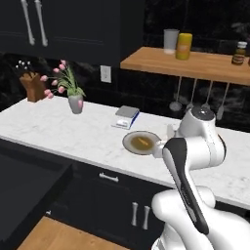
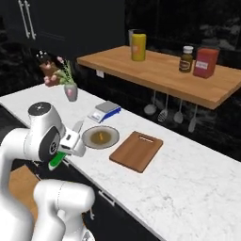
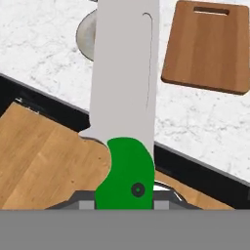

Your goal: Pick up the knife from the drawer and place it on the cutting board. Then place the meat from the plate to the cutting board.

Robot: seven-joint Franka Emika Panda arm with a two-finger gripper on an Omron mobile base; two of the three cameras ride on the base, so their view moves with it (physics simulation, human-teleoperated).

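Knife (image 3: 124, 112): green handle clamped between the fingers of the gripper (image 2: 63, 153), pale blade pointing forward and up out of the hand. We see it in the right base view carried at the counter's front edge, just short of the plate (image 2: 100, 136), and in the hand view its blade runs up the middle, crossing the plate's rim.

Gripper: pinching the knife by the handle; nothing else in it.

Cutting board (image 2: 136, 150): reddish-brown, lying flat on the white marble counter (image 2: 188, 188), just beside the plate on its far side from the gripper. Nothing lies on it.

Plate: grey rim, olive centre, on the counter beside the board.

Meat (image 2: 100, 137): small orange-brown piece at the plate's middle, untouched.

Drawer (image 1: 29, 190): black, standing open at the lower left of the left base view.

Step in hand, as we judge it: the first half, carrying the knife to the board; the meat is not yet begun.

Next move, as we judge it: bring the hand across past the plate, over the board, lower the blade flat and let go, keeping the blade tip from sweeping the plate on the way.
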